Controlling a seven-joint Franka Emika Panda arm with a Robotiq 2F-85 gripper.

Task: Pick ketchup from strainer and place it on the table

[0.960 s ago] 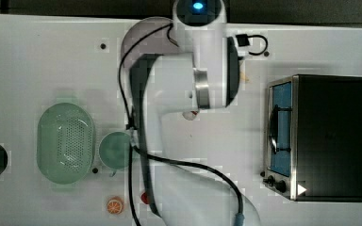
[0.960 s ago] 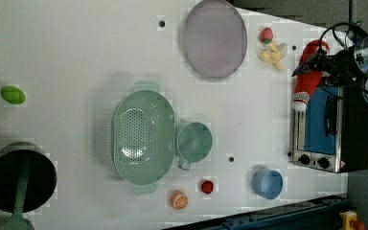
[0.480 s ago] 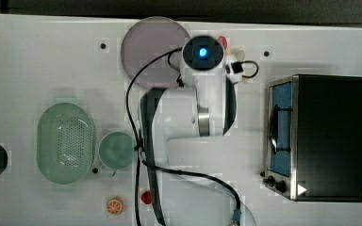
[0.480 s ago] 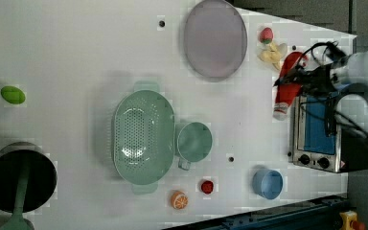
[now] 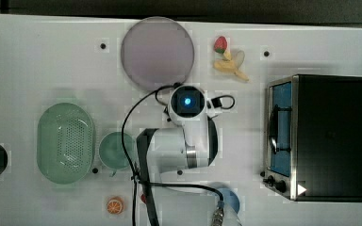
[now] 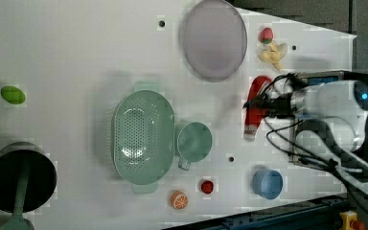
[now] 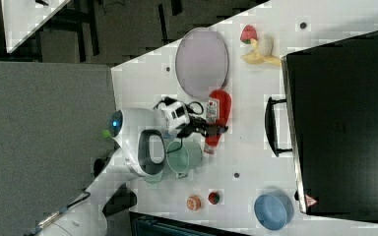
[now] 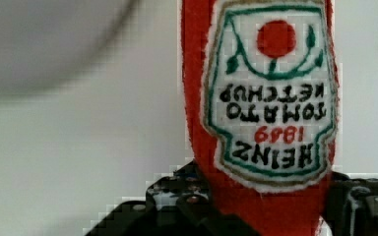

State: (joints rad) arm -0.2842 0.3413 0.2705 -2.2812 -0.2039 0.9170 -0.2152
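**Ketchup bottle held in the jaws, clear of the strainer**

Ketchup (image 6: 256, 101): one red bottle with a white cap and a label, gripped by the arm's jaws partway closed around its body. In the wrist view the bottle (image 8: 263, 103) runs between the dark fingers (image 8: 177, 206), label facing the camera. In the left view it lies between the grey-lilac plate (image 6: 214, 39) and the black oven (image 6: 335, 79). In the right view the bottle (image 7: 219, 115) sits just below the plate (image 7: 202, 61), cap pointing toward the green cup (image 7: 179, 157). Whether it touches the desk cannot be told.

Strainer (image 6: 143, 133): one, pale green, oval, nothing inside, well apart from the bottle. One green cup (image 6: 194, 141) stands just beside it.

Desk (image 6: 76, 48): white, with small dark holes.

Other items counted in the left view: one blue bowl (image 6: 267, 183), one strawberry (image 6: 266, 34), one banana piece (image 6: 274, 52), one orange slice (image 6: 178, 200), one small red item (image 6: 207, 186), one green fruit (image 6: 13, 95), one black pot (image 6: 19, 179).
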